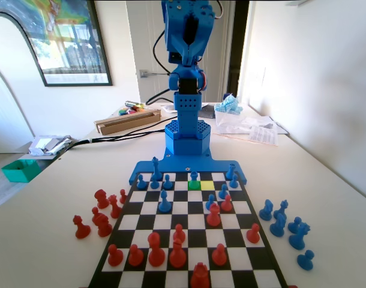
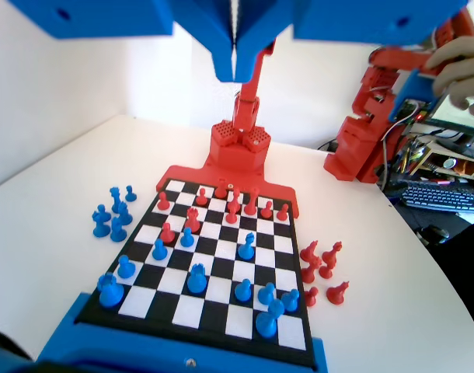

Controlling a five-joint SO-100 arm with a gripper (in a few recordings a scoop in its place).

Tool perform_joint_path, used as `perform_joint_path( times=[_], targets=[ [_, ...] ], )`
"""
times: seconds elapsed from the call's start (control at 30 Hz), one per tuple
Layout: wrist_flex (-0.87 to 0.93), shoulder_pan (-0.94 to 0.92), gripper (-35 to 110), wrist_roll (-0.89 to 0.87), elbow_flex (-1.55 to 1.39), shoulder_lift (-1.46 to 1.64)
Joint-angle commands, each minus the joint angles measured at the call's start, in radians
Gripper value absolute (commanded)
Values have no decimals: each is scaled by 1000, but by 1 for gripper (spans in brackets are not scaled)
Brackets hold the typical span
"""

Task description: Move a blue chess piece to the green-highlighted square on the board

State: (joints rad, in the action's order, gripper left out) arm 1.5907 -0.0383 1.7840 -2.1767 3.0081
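My blue gripper hangs high above the far end of the board, and in the wrist view the gripper has its jaws pressed together with nothing between them. A blue piece with a crowned top stands on the green-highlighted square, second row from the arm's base. That same blue piece sits well below the jaws in the wrist view. The yellow square just right of the green one is bare.
Other blue and red pieces are spread over the board. Several blue pieces lie off its right side and red ones off its left. A green tray and a cardboard box sit far left.
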Motion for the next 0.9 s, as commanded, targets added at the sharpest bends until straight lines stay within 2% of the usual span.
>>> perform_joint_path(
  times=[0.0,0.87],
  targets=[
    [-11,-9,1,9,5,20],
    [-18,2,1,11,2,48]
  ],
)
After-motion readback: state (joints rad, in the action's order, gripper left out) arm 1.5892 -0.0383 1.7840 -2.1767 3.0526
